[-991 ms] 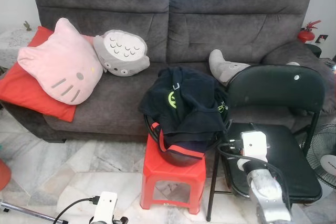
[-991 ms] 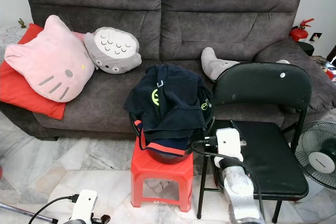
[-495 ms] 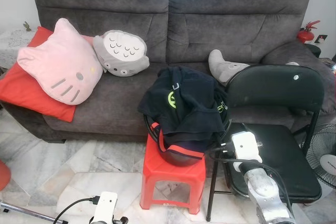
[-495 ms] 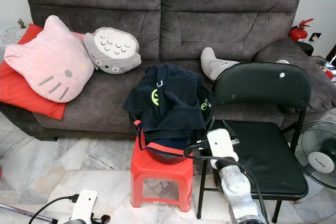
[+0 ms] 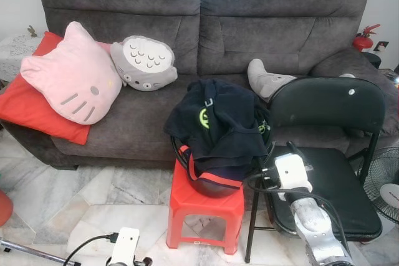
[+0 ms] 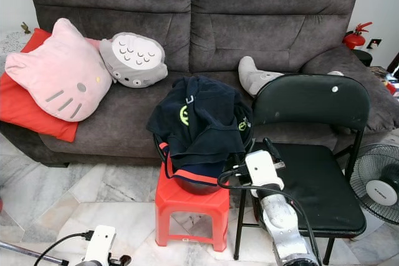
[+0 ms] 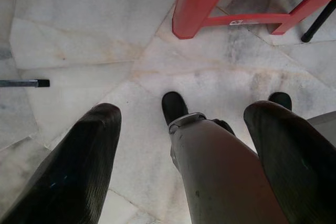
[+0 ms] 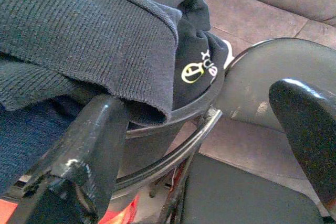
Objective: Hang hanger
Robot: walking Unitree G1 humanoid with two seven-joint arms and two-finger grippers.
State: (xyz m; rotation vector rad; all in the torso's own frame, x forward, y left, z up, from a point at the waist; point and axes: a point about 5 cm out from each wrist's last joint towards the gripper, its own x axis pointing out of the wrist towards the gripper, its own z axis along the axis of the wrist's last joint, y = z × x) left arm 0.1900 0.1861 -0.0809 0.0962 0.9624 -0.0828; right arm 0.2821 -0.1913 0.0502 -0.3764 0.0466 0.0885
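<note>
While right hand (image 8: 210, 145) gapes open, hanger (image 8: 173, 150) sits between fingers, beside basket (image 8: 157, 129).

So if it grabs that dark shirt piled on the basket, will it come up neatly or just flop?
Probably flop: the dark shirt lies crumpled and draped over the black basket, so it looks soft and light. Its folds may snag the rim and tug the basket, which sits on a small red stool and could tip. The right gripper is open beside the rim.
</note>
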